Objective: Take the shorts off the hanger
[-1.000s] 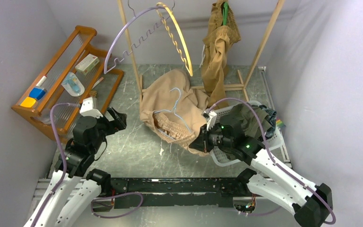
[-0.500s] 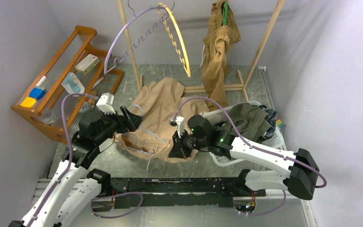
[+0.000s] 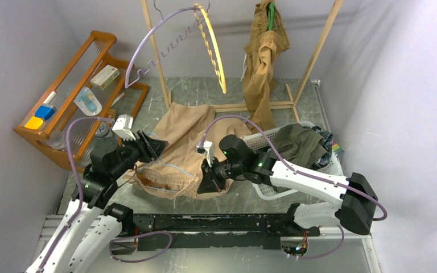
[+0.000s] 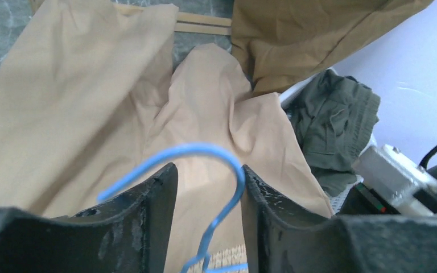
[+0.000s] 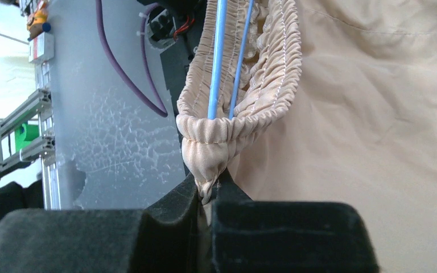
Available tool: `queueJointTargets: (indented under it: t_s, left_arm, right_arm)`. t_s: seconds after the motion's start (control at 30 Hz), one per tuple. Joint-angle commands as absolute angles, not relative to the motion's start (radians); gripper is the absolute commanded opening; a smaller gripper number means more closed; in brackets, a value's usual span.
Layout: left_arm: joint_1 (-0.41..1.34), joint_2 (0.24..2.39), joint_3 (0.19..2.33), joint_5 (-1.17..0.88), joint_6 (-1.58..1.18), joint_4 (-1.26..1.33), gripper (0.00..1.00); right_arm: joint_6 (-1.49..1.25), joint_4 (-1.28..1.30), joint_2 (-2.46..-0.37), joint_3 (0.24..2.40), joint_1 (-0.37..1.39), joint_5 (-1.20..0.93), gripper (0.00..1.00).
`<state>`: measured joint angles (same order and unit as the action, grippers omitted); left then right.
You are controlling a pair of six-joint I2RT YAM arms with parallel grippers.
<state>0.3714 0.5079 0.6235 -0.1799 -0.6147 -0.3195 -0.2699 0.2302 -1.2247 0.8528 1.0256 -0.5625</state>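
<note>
Shorts, light beige pair: lying spread on the table between the two arms, not yet free. Blue hanger is threaded inside the gathered waistband; its two wires run through the elastic in the right wrist view.

Right gripper: jaws pressed together on a fold of that waistband at its end, cloth bunched between the pads. Grip looks firm.

Left gripper: jaws spread, one on each side of the hanger's hook. The wire runs close by the right-hand finger, but a clear gap shows, so no grip on the hook.

Olive shorts: heaped in the white basket at the right, no hanger on them. A dark cloth edge behind them may be another pair; too hidden to tell.

Tan-brown shorts: hanging from the wooden rack on a green hanger, well apart from both arms.

Two bare hangers on the same rack.

Progress, as judged: roughly midway. At least one pair is done and binned; the beige pair is mid-removal, with hook and waistband to be pulled apart; the tan-brown pair is untouched.
</note>
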Motion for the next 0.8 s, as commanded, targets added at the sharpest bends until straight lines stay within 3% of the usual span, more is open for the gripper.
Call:
queueJointTargets:
  t_s: [0.0, 0.1, 0.2, 0.33, 0.43, 0.57, 0.67, 0.77]
  left_arm:
    - [0.373, 0.57, 0.709, -0.187, -0.593, -0.363, 0.44]
    - [0.373, 0.541, 0.701, -0.195, -0.585, -0.36, 0.43]
    - [0.374, 0.533, 0.679, -0.194, -0.585, -0.377, 0.57]
    - [0.373, 0.558, 0.657, -0.209, -0.575, -0.396, 0.63]
    - [0.373, 0.575, 0.661, -0.198, -0.56, -0.409, 0.6]
    - [0.374, 0.571, 0.66, -0.178, -0.553, -0.398, 0.46]
    - [0.374, 0.574, 0.674, -0.17, -0.544, -0.424, 0.49]
    - [0.373, 0.566, 0.67, -0.157, -0.533, -0.442, 0.41]
  right_arm:
    - [-0.222, 0.176, -1.243, 0.891, 1.036, -0.655, 0.0]
    - [-0.2, 0.22, -1.261, 0.928, 1.035, -0.626, 0.0]
    - [-0.217, 0.219, -1.275, 0.939, 1.036, -0.583, 0.0]
    - [-0.243, 0.166, -1.285, 0.926, 1.035, -0.598, 0.0]
    - [-0.26, 0.164, -1.287, 0.937, 1.034, -0.574, 0.0]
    - [-0.258, 0.159, -1.286, 0.936, 1.035, -0.566, 0.0]
    - [-0.246, 0.213, -1.299, 0.96, 1.035, -0.523, 0.0]
    - [-0.255, 0.193, -1.301, 0.954, 1.035, -0.522, 0.0]
